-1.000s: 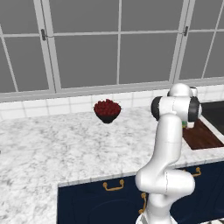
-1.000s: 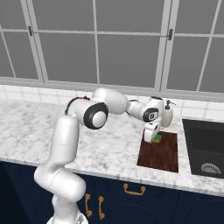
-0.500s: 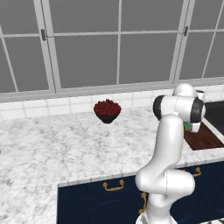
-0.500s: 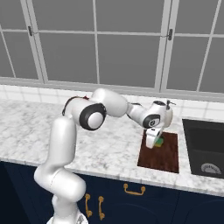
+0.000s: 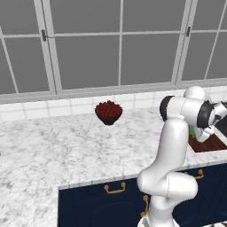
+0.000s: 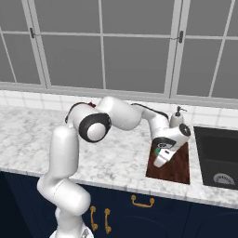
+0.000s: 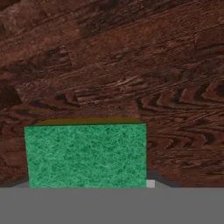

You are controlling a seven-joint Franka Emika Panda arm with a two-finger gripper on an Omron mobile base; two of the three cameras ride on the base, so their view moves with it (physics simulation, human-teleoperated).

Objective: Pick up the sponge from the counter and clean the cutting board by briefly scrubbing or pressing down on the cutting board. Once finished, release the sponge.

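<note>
The dark reddish-brown cutting board (image 6: pixel 174 163) lies on the marbled counter (image 6: pixel 116 160) just left of the sink. My gripper (image 6: pixel 158 161) is low over the board's left half, shut on the sponge (image 6: pixel 160 150). In the hand view the sponge's (image 7: pixel 85 155) green face sits right at my gripper (image 7: pixel 87 183), with a yellow strip along its far edge, and the wood grain of the cutting board (image 7: pixel 131 65) lies close behind it. The sponge hides most of my fingertips. From the left base view a sliver of green sponge (image 5: pixel 191 130) and the board (image 5: pixel 208 144) show behind my arm.
A dark bowl of red fruit (image 5: pixel 108 111) stands at the back of the counter by the window. A soap dispenser (image 6: pixel 177 118) is behind the board. The black sink basin (image 6: pixel 218 153) is right of it. Navy cabinets with gold handles (image 6: pixel 142 202) run below.
My hand has come down and toward the counter's front edge with the sponge, from above the board's far end to low over its near left part.
</note>
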